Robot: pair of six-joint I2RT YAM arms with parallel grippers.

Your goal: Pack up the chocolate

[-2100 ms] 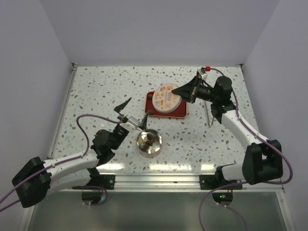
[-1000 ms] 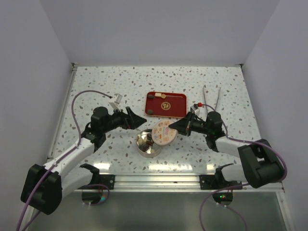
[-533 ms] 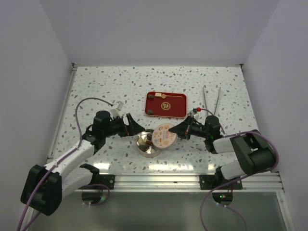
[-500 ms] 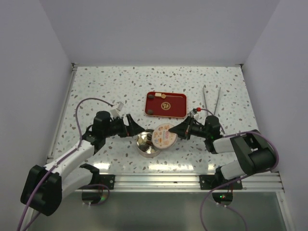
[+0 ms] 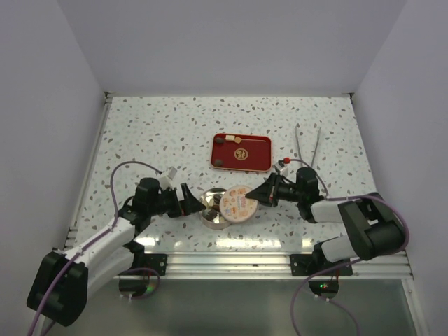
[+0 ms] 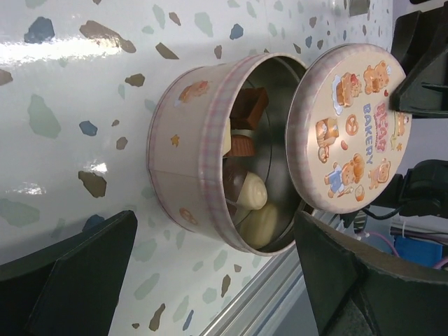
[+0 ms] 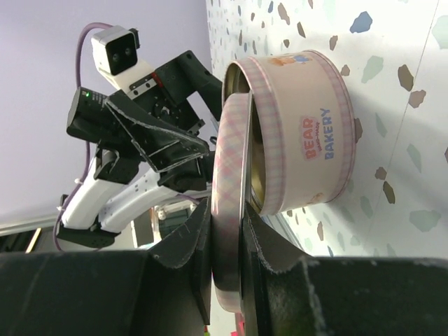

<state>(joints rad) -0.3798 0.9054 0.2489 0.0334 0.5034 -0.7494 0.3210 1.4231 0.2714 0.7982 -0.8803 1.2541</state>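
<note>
Left of the tin (image 5: 210, 218), the left gripper (image 5: 192, 201) crowds in just beside the wall, jaws spread wide. Across the tin's right side leans the lid (image 5: 239, 203), pinched by the right gripper (image 5: 260, 194), so only the left part of the mouth is reachable. Behind the tin, bare table (image 5: 175, 133) runs to the red tray (image 5: 260, 162).

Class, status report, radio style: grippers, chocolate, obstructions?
Left gripper open, facing tin. Right gripper shut on lid, tilted at tin's rim. Chocolate inside tin. Obstruction: lid, over tin's right side.
</note>
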